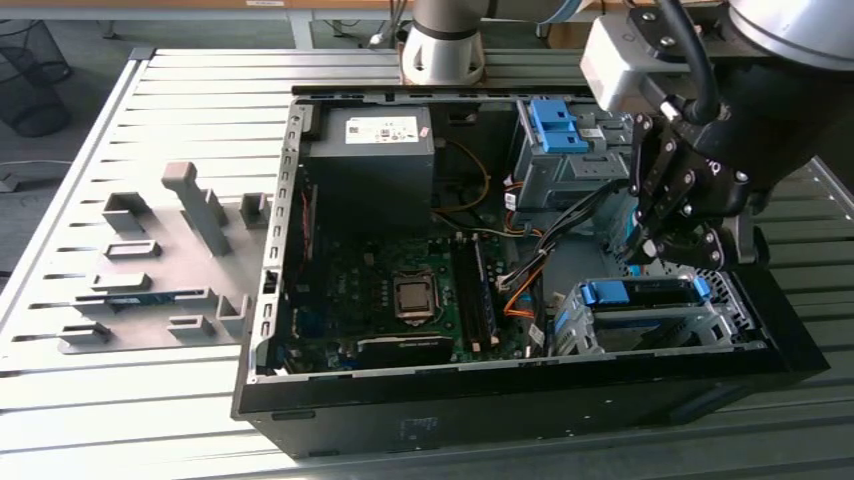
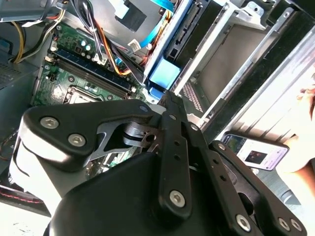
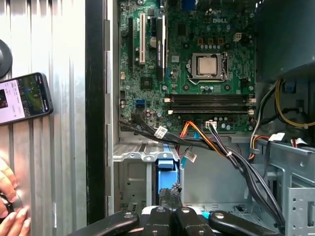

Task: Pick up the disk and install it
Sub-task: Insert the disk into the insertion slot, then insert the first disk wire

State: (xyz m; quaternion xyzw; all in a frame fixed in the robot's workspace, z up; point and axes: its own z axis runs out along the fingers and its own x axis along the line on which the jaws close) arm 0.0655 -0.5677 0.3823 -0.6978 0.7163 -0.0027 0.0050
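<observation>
The disk (image 1: 642, 293), a drive with a bright blue rail frame, lies in the metal drive cage (image 1: 574, 325) at the front corner of the open computer case, on the exterior view's right. My gripper (image 1: 675, 250) hangs just above it, fingers shut together with nothing between them. In the first wrist view the fingertips (image 3: 170, 192) stand at the blue rail's end (image 3: 166, 166). In the second wrist view the fingers (image 2: 171, 105) reach the blue rail (image 2: 165, 76); I cannot tell whether they touch it.
A blue bracket (image 1: 553, 124) sits in the upper cage at the back. The grey power supply (image 1: 372, 155), motherboard (image 1: 400, 290) and cable bundles (image 3: 221, 147) fill the case. A grey fixture (image 1: 160, 262) lies on the table. A phone (image 3: 23, 98) and a person's hand (image 3: 9, 199) rest beside the case.
</observation>
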